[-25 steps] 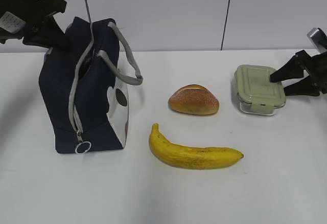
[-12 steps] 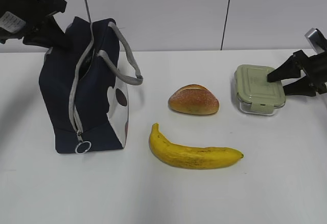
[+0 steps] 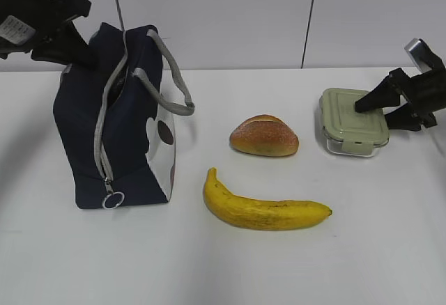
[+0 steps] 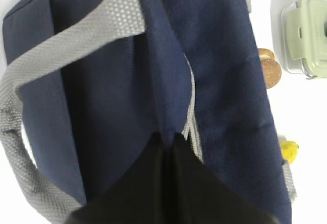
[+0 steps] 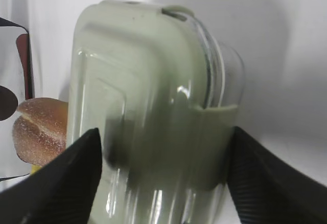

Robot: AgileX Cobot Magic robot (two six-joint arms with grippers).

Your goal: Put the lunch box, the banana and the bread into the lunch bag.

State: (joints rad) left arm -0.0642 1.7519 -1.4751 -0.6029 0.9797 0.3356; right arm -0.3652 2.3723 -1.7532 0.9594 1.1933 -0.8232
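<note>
Step in hand, as you should read it: take up the lunch box with the right gripper, while the left gripper keeps the lunch bag upright with its mouth spread.

To do it well: bring the right fingers down evenly so one lands on each long side of the green lid, and close only when both sit below the lid's rim. The glass base looks smooth, so a grip on the lid edge alone may slip. Lift straight before you travel; the bread lies just beside the box, toward the bag.

Right arm: comes in low from the right edge of the table, wrist tilted down. Jaws wide apart, straddling the box in the wrist view, holding nothing yet.

Left arm: reaches in from the upper left to the bag's top rear. Jaws closed on a fold of navy fabric beside the zipper.

The banana lies on the table in front of the bread, apart from it. Nothing is in the bag so far as can be seen.
</note>
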